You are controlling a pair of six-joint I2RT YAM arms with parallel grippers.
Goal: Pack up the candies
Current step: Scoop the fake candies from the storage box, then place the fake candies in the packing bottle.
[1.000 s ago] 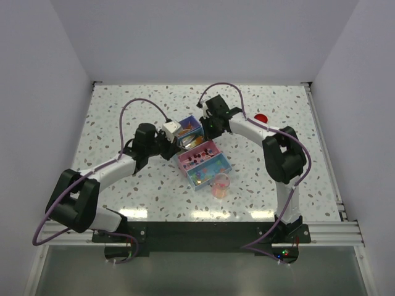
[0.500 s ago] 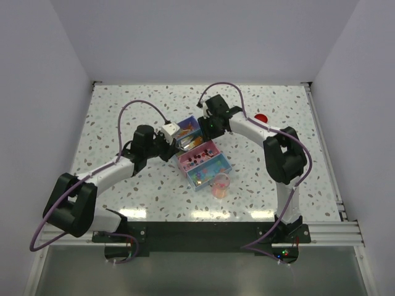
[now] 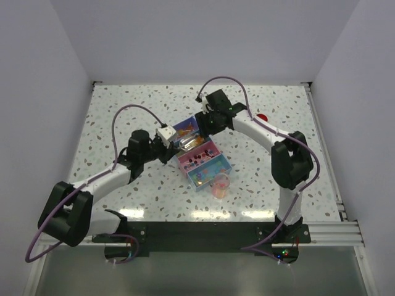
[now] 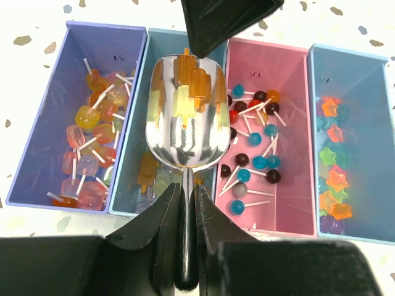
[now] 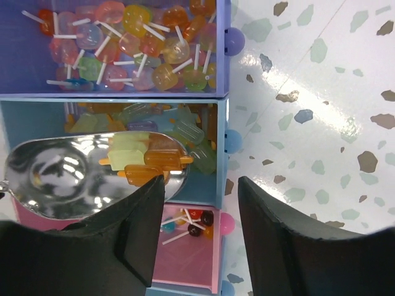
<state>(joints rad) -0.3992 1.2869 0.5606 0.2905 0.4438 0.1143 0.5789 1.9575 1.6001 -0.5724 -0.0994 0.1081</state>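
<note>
A tray of four compartments (image 3: pixel 213 165) holds the candies: jelly lollipops in the purple one (image 4: pixel 92 142), popsicle shapes in the light blue one (image 5: pixel 185 132), round lollipops in the pink one (image 4: pixel 253 154), stars in the blue one (image 4: pixel 333 179). My left gripper (image 4: pixel 187 203) is shut on the shiny handle of a metal scoop (image 4: pixel 184 123). The scoop holds a few orange and yellow-green popsicle candies (image 4: pixel 194 86) above the light blue compartment. My right gripper (image 5: pixel 200 185) is open and empty just above the scoop's tip (image 5: pixel 62 172) and the tray's far edge.
A clear pink cup (image 3: pixel 220 184) with candies in it stands just in front of the tray. A round red lid (image 3: pixel 261 116) lies on the speckled table behind the right arm. Both arms (image 3: pixel 111 176) (image 3: pixel 259 129) meet over the tray.
My left arm has risen a little, with the scoop still held over the tray. My right gripper has moved slightly toward the tray's far end.
</note>
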